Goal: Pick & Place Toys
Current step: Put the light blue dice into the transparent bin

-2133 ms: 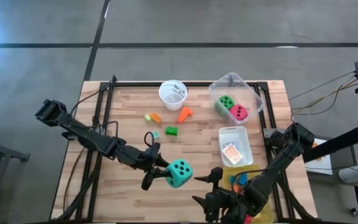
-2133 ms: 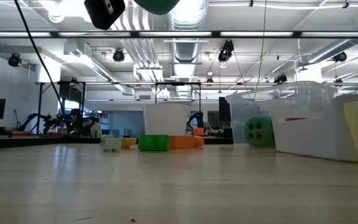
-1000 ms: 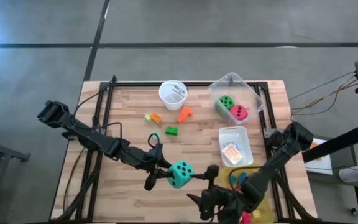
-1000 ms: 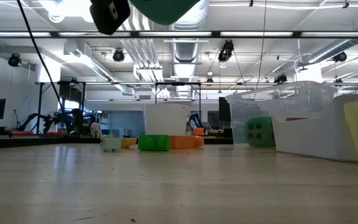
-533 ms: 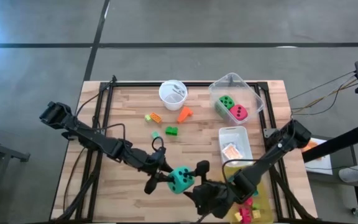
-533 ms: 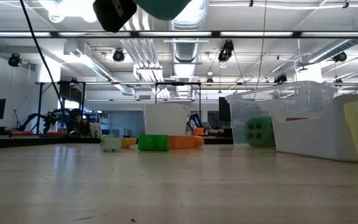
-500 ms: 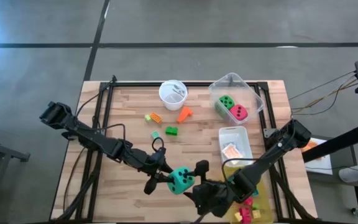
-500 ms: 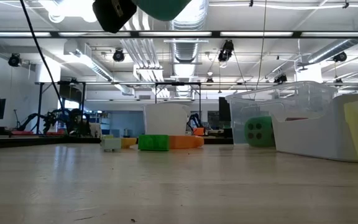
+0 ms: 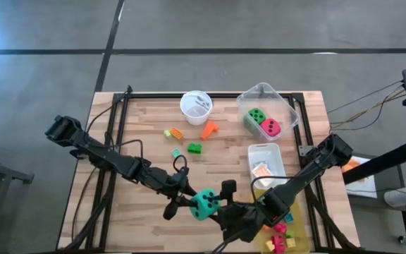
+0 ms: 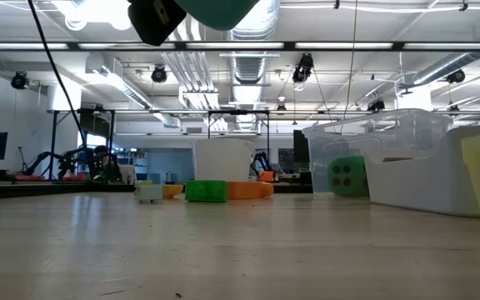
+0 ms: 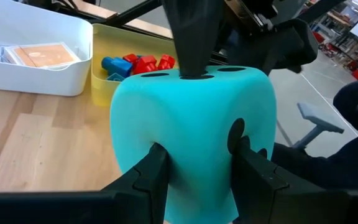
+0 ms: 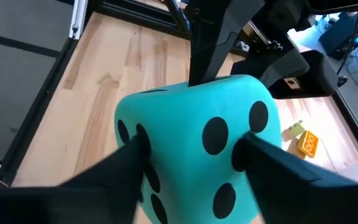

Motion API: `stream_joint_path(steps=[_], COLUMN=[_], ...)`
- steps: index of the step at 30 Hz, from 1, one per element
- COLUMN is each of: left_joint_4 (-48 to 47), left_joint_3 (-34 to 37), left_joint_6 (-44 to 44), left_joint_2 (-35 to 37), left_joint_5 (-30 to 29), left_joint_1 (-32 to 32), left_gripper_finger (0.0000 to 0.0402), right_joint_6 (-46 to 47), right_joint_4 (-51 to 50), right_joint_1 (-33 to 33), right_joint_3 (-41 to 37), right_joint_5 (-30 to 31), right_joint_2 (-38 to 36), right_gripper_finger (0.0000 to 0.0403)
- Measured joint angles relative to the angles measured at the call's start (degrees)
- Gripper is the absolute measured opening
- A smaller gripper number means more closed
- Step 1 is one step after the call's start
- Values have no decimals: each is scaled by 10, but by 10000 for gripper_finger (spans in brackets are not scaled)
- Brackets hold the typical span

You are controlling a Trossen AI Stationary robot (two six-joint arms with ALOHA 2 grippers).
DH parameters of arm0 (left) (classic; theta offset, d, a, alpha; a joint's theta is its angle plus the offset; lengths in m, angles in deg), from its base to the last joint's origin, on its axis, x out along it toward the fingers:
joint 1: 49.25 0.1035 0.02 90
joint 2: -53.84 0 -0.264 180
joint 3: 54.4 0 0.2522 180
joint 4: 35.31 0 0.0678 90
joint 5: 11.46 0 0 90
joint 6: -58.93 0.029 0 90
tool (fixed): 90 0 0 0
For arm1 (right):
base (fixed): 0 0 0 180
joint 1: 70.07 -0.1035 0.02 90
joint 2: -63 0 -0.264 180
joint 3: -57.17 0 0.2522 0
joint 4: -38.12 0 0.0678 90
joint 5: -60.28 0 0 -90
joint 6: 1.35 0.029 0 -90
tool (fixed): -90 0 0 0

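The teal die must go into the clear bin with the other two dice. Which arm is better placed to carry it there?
Probably the right. Both the left gripper and the right gripper pinch the teal die above the table, and the clear bin stands on the right arm's side.

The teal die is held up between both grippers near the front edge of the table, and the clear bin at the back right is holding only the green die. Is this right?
Not quite. In the high view the clear bin holds two dice: the green die and the red-pink die beside it. The rest stands: the teal die is up between the left gripper and the right gripper near the front edge.
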Motion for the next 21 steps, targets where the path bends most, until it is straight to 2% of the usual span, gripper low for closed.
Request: stream_joint_path(steps=[3, 4, 14, 21], left_joint_4=[0, 0, -2, 10], left_joint_3=[0, 0, -1, -1], left_joint_6=[0, 0, 0, -8], left_joint_2=[0, 0, 0, 0], left_joint_5=[0, 0, -1, -25], left_joint_1=[0, 0, 0, -2], left_gripper_finger=[133, 133, 141, 330], right_joint_6=[2, 2, 15, 37], right_joint_4=[-3, -3, -3, -15], right_joint_1=[0, 0, -1, -3], right_joint_3=[0, 0, -1, -1], right_joint_5=[0, 0, -27, -29], right_joint_2=[0, 1, 2, 2], right_gripper_finger=[154, 141, 140, 140])
